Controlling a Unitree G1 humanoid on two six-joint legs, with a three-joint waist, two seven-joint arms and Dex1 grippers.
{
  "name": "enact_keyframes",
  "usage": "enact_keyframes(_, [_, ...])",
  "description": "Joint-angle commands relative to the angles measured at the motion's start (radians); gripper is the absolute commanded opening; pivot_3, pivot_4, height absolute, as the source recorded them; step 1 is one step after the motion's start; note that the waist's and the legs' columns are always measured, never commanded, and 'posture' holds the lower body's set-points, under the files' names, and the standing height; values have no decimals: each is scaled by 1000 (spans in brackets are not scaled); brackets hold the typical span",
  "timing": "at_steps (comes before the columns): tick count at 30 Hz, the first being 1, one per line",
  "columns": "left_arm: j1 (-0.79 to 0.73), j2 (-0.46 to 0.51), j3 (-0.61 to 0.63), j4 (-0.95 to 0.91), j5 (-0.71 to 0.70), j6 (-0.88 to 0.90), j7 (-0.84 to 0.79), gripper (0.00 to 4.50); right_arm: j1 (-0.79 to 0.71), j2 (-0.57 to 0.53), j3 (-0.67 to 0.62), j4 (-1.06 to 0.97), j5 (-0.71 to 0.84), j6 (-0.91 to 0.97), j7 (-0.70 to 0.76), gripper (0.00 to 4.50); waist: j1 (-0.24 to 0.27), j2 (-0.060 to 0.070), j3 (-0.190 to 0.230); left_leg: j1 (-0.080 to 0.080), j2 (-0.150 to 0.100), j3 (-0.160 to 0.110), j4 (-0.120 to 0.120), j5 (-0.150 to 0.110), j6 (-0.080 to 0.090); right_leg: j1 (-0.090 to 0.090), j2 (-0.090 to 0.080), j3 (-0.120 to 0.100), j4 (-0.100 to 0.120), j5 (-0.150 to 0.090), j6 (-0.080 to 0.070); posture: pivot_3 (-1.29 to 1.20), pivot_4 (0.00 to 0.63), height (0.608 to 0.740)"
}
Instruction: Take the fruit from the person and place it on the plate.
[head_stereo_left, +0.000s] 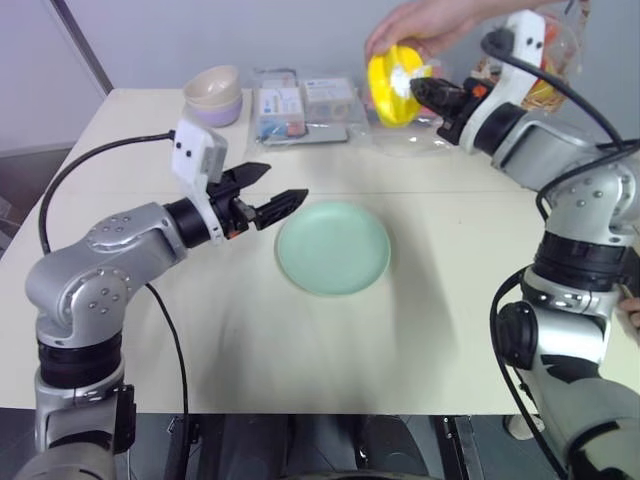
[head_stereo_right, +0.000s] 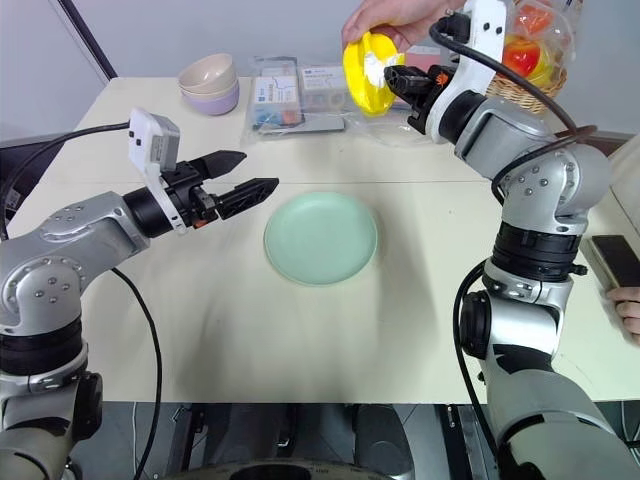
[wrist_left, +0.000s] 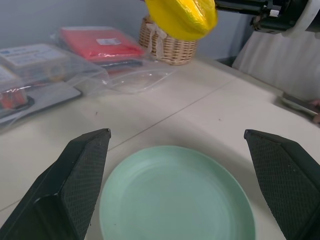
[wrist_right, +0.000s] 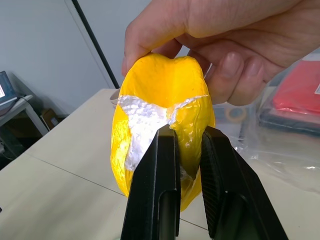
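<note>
Two grippers are in view over a pale table (head_stereo_left: 330, 360). Left gripper (head_stereo_left: 272, 192) hangs level above the table surface, its two black fingers spread wide with nothing between them. Well beyond it, at the far edge of the table, sit stacked cream and lilac bowls (head_stereo_left: 214, 94). Just ahead of the left fingertips, well lower and lying flat on the table, is the mint-green plate (head_stereo_left: 333, 247); its surface is bare, and in the left wrist view it sits between and beyond the two spread fingers. Farther out past the plate lie clear plastic packets (head_stereo_left: 300, 105) holding small items. Right gripper (head_stereo_left: 424, 92) is raised at the far side of the table, well above and beyond the plate, pointing toward the robot's left. Its fingers (wrist_right: 160, 185) are pinched on the lower part of the yellow fruit (head_stereo_left: 396, 84), pressing into the glossy skin. The person's hand (head_stereo_left: 425, 26) holds the same fruit from above, fingertips wrapped over its top, so the fruit is gripped by both at once and is clear of the table. Behind the right gripper stands a wicker basket (head_stereo_right: 525, 85) containing red and yellow items.
</note>
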Motion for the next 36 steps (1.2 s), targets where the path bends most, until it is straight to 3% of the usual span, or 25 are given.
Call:
enact_keyframes(1, [-10, -1, 9, -13, 6, -31, -6, 4500, -4, -18, 19, -69, -4, -7, 19, 481, 0, 0, 0, 0, 0, 0, 0, 0, 0, 0, 0, 0, 0, 0, 0, 0, 150, 740])
enact_keyframes(14, [19, 8, 26, -11, -4, -26, 2, 4500, 120, -72, 112, -196, -35, 3, 90, 481, 3, 0, 0, 0, 0, 0, 0, 0, 0, 0, 0, 0, 0, 0, 0, 0, 150, 740])
enact_keyframes(25, [82, 69, 56, -16, -18, -12, -30, 4500, 402, -150, 286, -423, -94, -30, 189, 481, 3, 0, 0, 0, 0, 0, 0, -1, 2, 0, 0, 0, -1, 0, 0, 0, 150, 740])
enact_keyframes(36, [139, 105, 58, -45, -29, 2, -42, 4500, 508, -124, 422, -409, -214, -140, 235, 481, 4, 0, 0, 0, 0, -1, 0, -1, 2, 0, 0, 0, -1, 0, 0, 0, 150, 740])
